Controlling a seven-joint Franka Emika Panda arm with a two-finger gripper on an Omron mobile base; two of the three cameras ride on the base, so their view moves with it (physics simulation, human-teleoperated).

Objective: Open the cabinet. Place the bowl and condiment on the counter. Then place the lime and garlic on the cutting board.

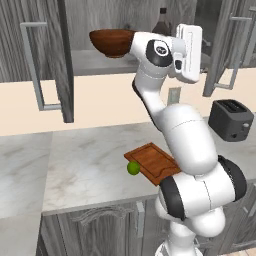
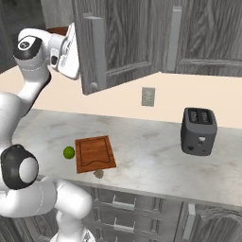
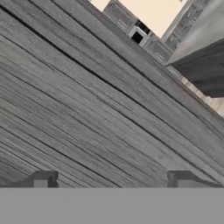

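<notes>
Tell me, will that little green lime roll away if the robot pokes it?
Probably, yes. The lime is a smooth ball lying on the flat counter, so a nudge would likely send it rolling. It lies right beside the cutting board, whose edge might stop it on that side. It looks small and probably light.

Wood grain everywhere: the dark grey surface of the cabinet (image 3: 87, 109) runs in long streaks from ten o'clock down to four o'clock, close up against the camera. Down at six o'clock the gripper (image 3: 111, 181) sits with its jaws spread wide, one dark fingertip (image 3: 41, 179) at seven o'clock, the other at five, nothing between them but that grey grain. Up at one o'clock there's a pale peach patch of wall (image 3: 155, 13), edged by panelled grey strips. Over at three o'clock a darker grey slab (image 3: 203, 70) slants across, with a paler grey band above it.
</notes>
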